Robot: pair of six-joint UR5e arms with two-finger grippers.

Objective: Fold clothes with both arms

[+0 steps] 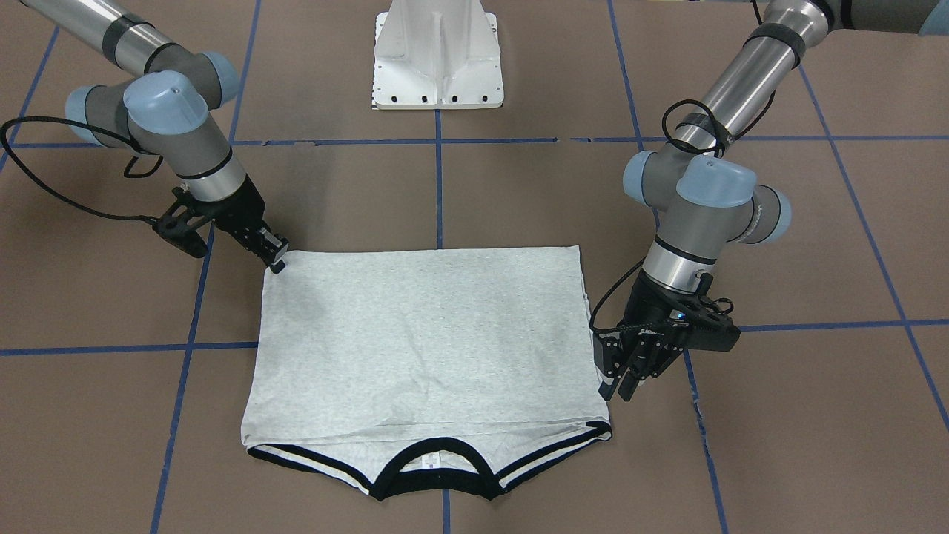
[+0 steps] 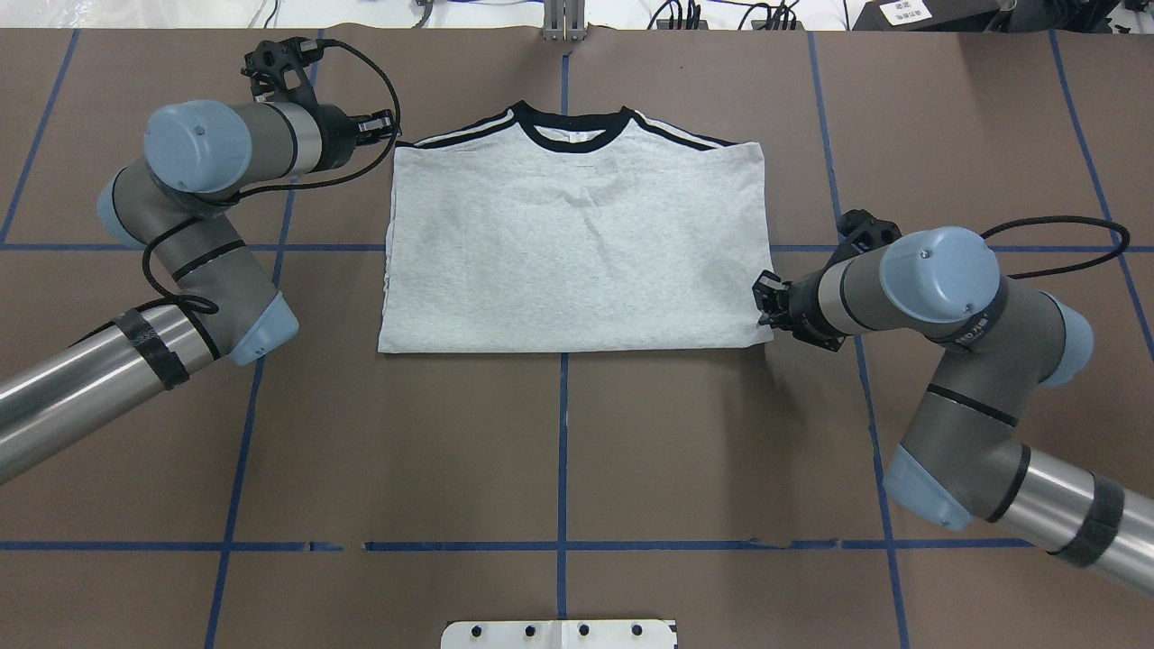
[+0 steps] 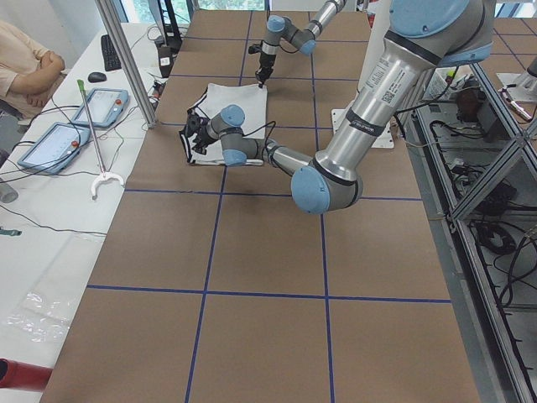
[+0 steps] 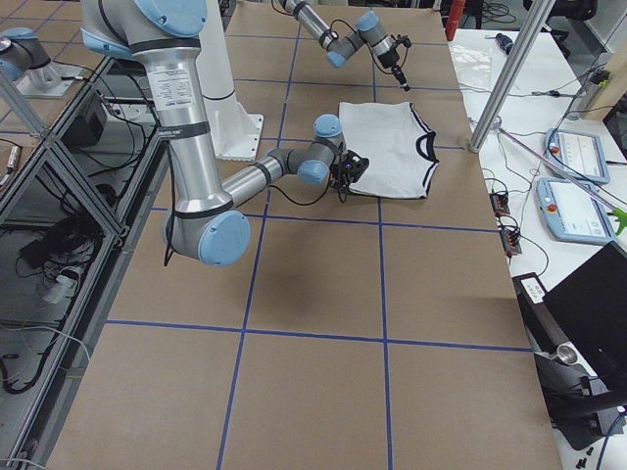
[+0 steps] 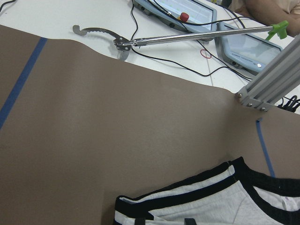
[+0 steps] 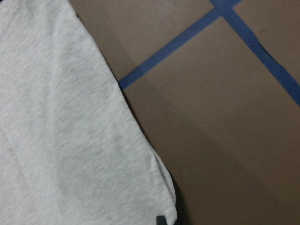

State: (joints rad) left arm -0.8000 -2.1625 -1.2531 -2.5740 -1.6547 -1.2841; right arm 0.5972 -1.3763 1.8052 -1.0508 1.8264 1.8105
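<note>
Lying folded, T-shirt (image 2: 577, 261) collar (image 2: 570, 135) away from pedestal (image 1: 437, 59), long axis left-right.

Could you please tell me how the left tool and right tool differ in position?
End: the left tool is by the T-shirt's collar end, the right tool by its plain folded end. Side: the left tool is at the shirt's left edge, the right tool at its right edge. Both sit at corners.

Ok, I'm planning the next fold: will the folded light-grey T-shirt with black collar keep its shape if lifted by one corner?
Probably not: the light-grey T-shirt lies flat with soft creases, so it should drape limply. Thin knit suggests it is light. Stacked layers may slide apart.
</note>
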